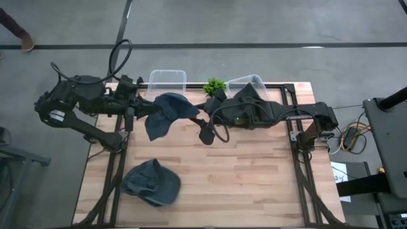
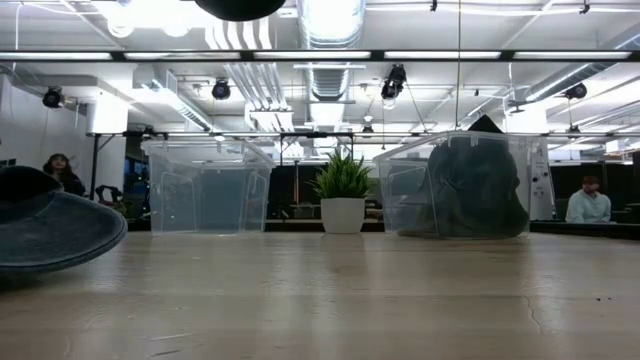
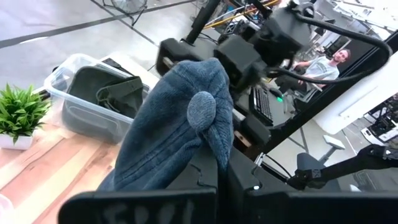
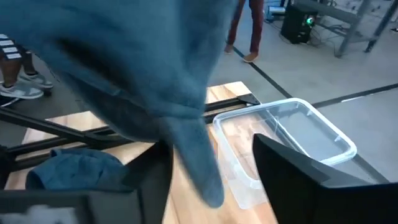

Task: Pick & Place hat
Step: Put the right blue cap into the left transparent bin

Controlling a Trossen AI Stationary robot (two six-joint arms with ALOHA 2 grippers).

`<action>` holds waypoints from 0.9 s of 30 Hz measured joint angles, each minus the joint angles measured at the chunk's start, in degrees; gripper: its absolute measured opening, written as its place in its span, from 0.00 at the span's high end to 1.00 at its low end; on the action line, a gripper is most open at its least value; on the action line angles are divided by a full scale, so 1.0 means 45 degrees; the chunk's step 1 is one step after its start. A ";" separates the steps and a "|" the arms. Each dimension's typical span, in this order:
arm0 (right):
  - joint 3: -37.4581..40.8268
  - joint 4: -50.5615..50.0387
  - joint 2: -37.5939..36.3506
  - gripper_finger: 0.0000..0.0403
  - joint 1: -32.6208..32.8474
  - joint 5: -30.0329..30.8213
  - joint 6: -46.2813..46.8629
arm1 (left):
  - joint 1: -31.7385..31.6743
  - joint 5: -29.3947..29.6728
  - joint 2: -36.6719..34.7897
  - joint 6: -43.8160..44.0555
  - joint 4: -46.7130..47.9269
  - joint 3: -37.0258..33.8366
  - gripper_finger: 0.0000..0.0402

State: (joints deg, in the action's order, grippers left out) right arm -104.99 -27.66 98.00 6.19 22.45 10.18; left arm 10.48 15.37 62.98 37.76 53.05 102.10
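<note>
A blue denim hat (image 1: pixel 166 113) hangs in the air over the far middle of the table, between my two grippers. My left gripper (image 1: pixel 145 108) is at its left side, shut on it. In the left wrist view the hat's crown and top button (image 3: pixel 202 112) cover the fingers. My right gripper (image 1: pixel 198 117) is at the hat's right side and open. Its fingers (image 4: pixel 283 171) stand on either side of a hanging fold of the hat (image 4: pixel 193 155). A second blue hat (image 1: pixel 152 183) lies by its brim on the table's near left. My left gripper holds the blue hat at its left side (image 1: pixel 152 109), coming level from the table's left. The hat itself drapes over the fingers and hides the place of contact. The hat is lifted clear of the table and sags slack below the hold.
Two clear bins stand at the far edge. The left one (image 1: pixel 166 81) has nothing in it; the right one (image 1: pixel 249 84) holds a dark hat (image 2: pixel 470 190). A small potted plant (image 1: pixel 214 86) stands between them. Bare wood shows over the near right of the table (image 1: pixel 254 184).
</note>
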 joint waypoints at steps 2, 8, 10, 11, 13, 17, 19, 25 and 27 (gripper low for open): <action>-0.0014 -0.0004 0.0000 0.55 -0.0137 -0.0332 0.0032 | 0.0000 -0.0024 0.0019 0.0000 -0.0154 -0.0005 1.00; -0.0052 0.0025 0.0000 0.89 -0.0442 -0.1169 0.0293 | 0.0000 -0.0179 0.0029 -0.0055 -0.0504 -0.0007 1.00; -0.0092 -0.0053 0.0000 0.95 -0.0464 -0.1386 0.0417 | 0.0000 -0.0179 0.0029 -0.0068 -0.0504 -0.0010 1.00; -0.0145 -0.0092 0.0005 0.96 -0.0455 -0.1376 0.0493 | 0.0000 -0.0179 0.0029 -0.0078 -0.0494 -0.0010 1.00; -0.0304 -0.0286 0.0000 0.97 -0.0438 -0.1498 0.0680 | 0.0000 -0.0174 0.0026 -0.0083 -0.0501 -0.0010 1.00; -0.0835 -0.0749 0.0000 0.97 -0.0435 -0.1469 0.0808 | 0.0000 -0.0159 0.0024 -0.0039 -0.0481 -0.0017 1.00; -0.1295 -0.1282 -0.0043 0.97 -0.0435 -0.1370 0.0963 | 0.0000 -0.0149 0.0024 -0.0034 -0.0452 -0.0025 1.00; -0.2966 -0.3179 -0.0117 0.97 -0.0428 -0.1114 0.0907 | 0.0000 0.0825 0.0027 0.0557 -0.0191 -0.0032 0.95; -0.3238 -0.3350 -0.0117 0.98 -0.0421 -0.1255 0.0873 | 0.0000 0.0994 0.0067 0.0473 -0.0152 -0.0034 0.92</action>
State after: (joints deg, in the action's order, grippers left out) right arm -119.57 -42.74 97.47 4.29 16.80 14.11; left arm 10.48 19.85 63.28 39.89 52.37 101.95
